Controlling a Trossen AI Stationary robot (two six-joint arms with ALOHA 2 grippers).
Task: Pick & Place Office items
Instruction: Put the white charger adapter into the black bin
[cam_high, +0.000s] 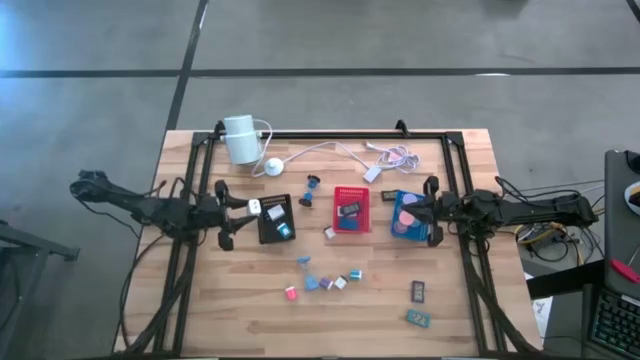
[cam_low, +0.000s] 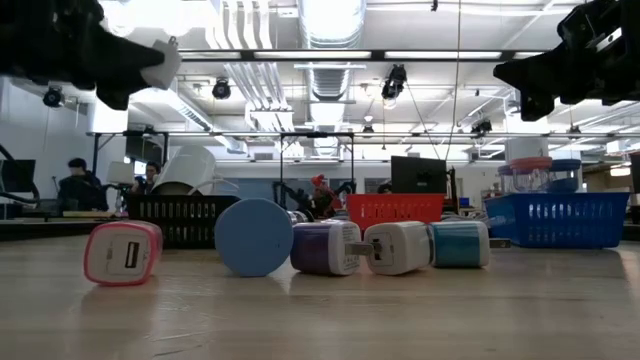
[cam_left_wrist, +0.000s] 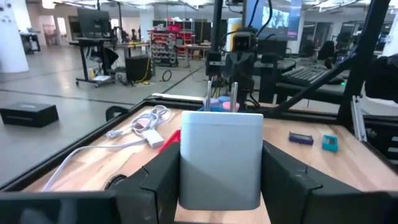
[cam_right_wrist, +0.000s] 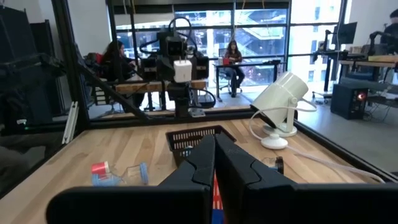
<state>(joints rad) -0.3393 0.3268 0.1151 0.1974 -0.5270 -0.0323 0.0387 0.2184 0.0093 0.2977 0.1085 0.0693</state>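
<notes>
My left gripper (cam_high: 251, 207) hangs at the table's left, just left of the black tray (cam_high: 268, 232), shut on a white block (cam_left_wrist: 221, 155) with two metal prongs. In the low view that block (cam_low: 163, 60) shows high above the table. My right gripper (cam_right_wrist: 215, 155) is shut on nothing and hangs level by the blue tray (cam_high: 402, 197). Several loose office items lie on the wood near the table's middle: a pink block (cam_low: 122, 252), a blue disc (cam_low: 253, 237), a purple block (cam_low: 325, 247), a white block (cam_low: 397, 247) and a teal block (cam_low: 460, 243). My left gripper pinches the white block by its two opposite side faces (cam_left_wrist: 186, 168) between its two fingers (cam_left_wrist: 155, 183). The fingers come in level from the table's left. The block is lifted clear of the table, its prongs (cam_left_wrist: 234, 98) pointing up.
A red tray (cam_high: 351, 222) stands between the black and blue trays. At the far edge are a white cylinder device (cam_high: 240, 138) and its white cable (cam_high: 340, 150). A small dark item and a small teal one lie near the front right. A black frame rail (cam_high: 330, 134) runs around the table.
</notes>
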